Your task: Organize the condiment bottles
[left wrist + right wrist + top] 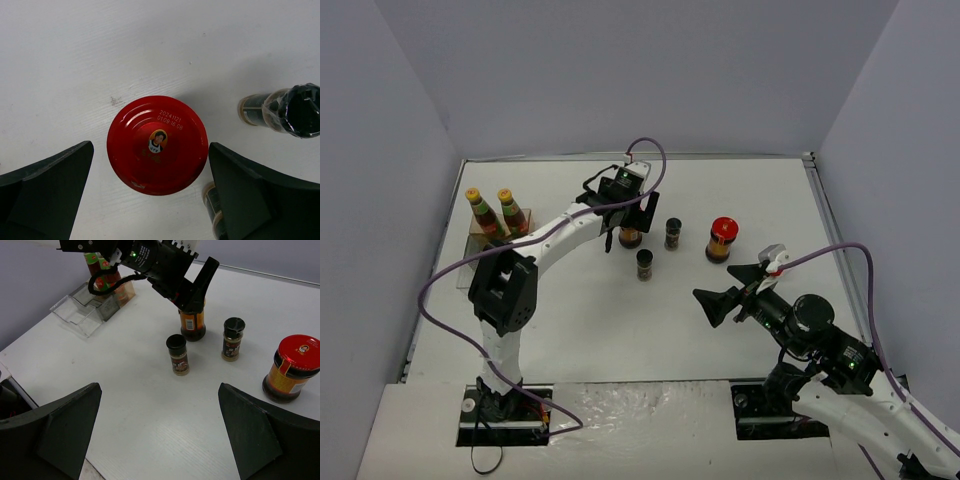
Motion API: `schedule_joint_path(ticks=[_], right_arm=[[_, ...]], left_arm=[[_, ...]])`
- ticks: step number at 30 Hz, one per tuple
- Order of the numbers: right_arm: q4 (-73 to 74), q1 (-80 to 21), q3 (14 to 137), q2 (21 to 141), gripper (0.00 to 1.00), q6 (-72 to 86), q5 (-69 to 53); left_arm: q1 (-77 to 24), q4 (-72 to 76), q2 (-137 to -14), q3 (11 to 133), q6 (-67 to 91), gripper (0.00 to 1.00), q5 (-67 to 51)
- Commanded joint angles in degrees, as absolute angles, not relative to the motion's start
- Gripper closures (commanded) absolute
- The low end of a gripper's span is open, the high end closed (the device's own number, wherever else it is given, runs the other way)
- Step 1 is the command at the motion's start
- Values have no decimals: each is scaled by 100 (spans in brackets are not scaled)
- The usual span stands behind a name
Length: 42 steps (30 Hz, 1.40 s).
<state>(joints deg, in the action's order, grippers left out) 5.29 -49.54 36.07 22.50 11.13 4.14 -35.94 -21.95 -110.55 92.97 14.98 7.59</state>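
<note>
My left gripper (150, 167) hangs open over a squat red-lidded jar (157, 145), one finger on each side of the lid and neither touching it. In the top view that jar (630, 239) peeks out under the left gripper (628, 225). Two black-capped spice jars (673, 233) (645, 264) stand just right of it, and a second red-lidded jar (721, 240) stands further right. Two tall dark-red bottles with yellow caps (480, 211) (510, 209) stand in the rack at the far left. My right gripper (721, 288) hovers open and empty near the table's right front, facing the jars.
The clear plastic rack (82, 312) lies along the left edge of the table, near the left wall. In the left wrist view one spice jar (292, 110) is at the right, and another (211, 205) is partly hidden behind the right finger.
</note>
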Motion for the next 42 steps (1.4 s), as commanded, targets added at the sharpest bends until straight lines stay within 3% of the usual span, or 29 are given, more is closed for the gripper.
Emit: schedule_joint_path(ticks=[1, 6, 11, 15, 19, 24, 31, 42], right_arm=[[253, -4957, 3716, 2283, 0, 1114, 554], [281, -4957, 3700, 2259, 0, 1116, 572], [281, -4957, 3700, 2268, 0, 1099, 589], [281, -4957, 3701, 2252, 0, 1089, 573], [273, -4957, 3666, 2207, 0, 1107, 563], [256, -4957, 3800, 2227, 0, 1110, 496], [209, -4957, 3992, 2517, 0, 991, 402], [-207, -4957, 4054, 2828, 0, 754, 87]], left_arm=[[-3511, -2221, -11096, 9832, 1512, 3, 750], [-3419, -2215, -11091, 9914, 1644, 11, 597], [-3417, -2241, -11022, 9888, 1723, 32, 483], [-3410, -2345, -10773, 9764, 1751, 71, 473], [-3367, -2586, -10297, 9534, 1775, 97, 654], [-3041, -3222, -9389, 9200, 1740, 100, 903], [-1791, -3626, -8003, 8424, 1736, 100, 870], [359, -3345, -7467, 7878, 1616, 100, 580]])
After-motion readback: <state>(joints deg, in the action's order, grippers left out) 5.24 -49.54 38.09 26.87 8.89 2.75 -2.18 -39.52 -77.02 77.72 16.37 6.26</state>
